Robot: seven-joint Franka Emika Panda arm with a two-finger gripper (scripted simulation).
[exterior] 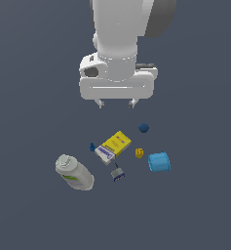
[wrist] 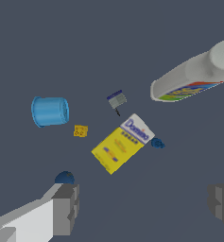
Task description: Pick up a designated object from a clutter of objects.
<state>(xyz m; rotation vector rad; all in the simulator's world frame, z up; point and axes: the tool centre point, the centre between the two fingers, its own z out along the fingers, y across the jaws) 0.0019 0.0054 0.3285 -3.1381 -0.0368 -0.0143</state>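
The designated tiny dark blue blocky piece (exterior: 92, 147) lies against the yellow box (exterior: 116, 144) on the exterior view's left; it also shows in the wrist view (wrist: 157, 143) beside the box's (wrist: 119, 149) white end. My gripper (exterior: 116, 103) hangs open and empty well above the clutter, behind the box. In the wrist view its fingers (wrist: 66, 208) stand wide apart around empty floor (wrist: 144, 203). The rounder dark blue ball (exterior: 144, 128) sits apart, close to one finger in the wrist view (wrist: 64, 177).
A whitish bottle with a green label (exterior: 74, 172) lies on the exterior view's left. A light blue cylinder (exterior: 159, 162), a tiny yellow cube (exterior: 139, 153) and a small grey-and-blue piece (exterior: 118, 173) lie around the box on the dark floor.
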